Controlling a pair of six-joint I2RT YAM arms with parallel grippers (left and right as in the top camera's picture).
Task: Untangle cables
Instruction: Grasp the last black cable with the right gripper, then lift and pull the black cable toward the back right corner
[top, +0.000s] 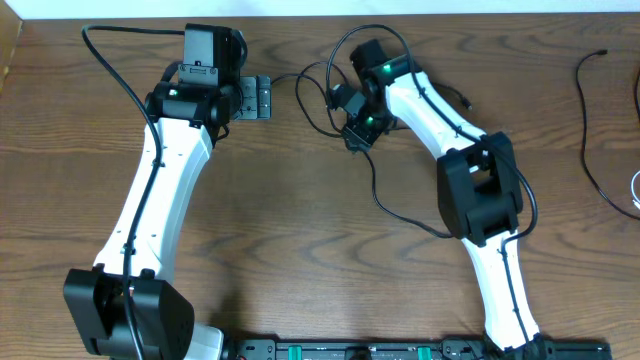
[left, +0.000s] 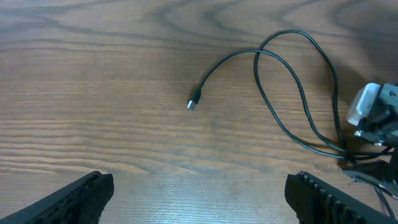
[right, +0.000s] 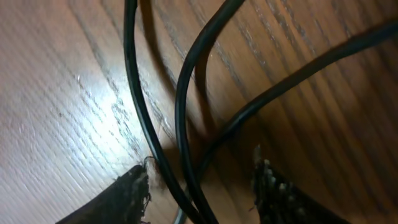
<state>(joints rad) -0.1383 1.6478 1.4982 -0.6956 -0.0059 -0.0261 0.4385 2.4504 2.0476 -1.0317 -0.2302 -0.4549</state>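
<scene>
Right wrist view is very close and blurred. It shows three black strands of the cables (right: 179, 106) crossing between the tips of the right gripper (right: 196, 199), whose jaws stand apart and pinch none of them. Whether these are one cable or several cannot be told. Overhead, this tangle lies on the wooden table (top: 300, 250) at far centre, partly hidden under the right arm (top: 480, 190). One separate black cable (top: 584, 120) lies far right. One white wire (top: 636, 190) is cut off by the frame edge. The left gripper (left: 199, 199) is spread wide and holds nothing. One small plug (left: 194, 103) lies ahead of it.
</scene>
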